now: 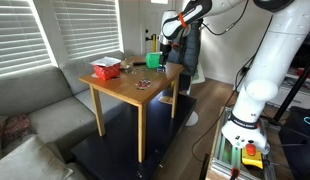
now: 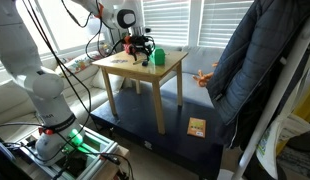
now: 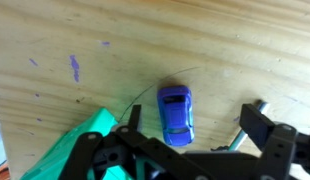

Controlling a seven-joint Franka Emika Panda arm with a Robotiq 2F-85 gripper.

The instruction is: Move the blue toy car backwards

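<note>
The blue toy car (image 3: 176, 113) stands on the wooden table (image 3: 75, 40) in the wrist view, its length running up and down the picture. My gripper (image 3: 193, 125) is open, low over the table. Its two black fingers straddle the car without touching it, and the car sits nearer the left finger. In both exterior views the gripper (image 1: 166, 57) (image 2: 142, 50) hangs over the small table (image 1: 120, 92) (image 2: 130, 75). The car is too small to make out there.
A green object (image 3: 83, 150) (image 2: 157, 57) lies right beside the gripper's left finger. A red container (image 1: 106, 68) and a small dark item (image 1: 143, 84) sit on the table. A grey sofa (image 1: 30, 100) is beside it, and a hanging jacket (image 2: 250, 60) stands nearby.
</note>
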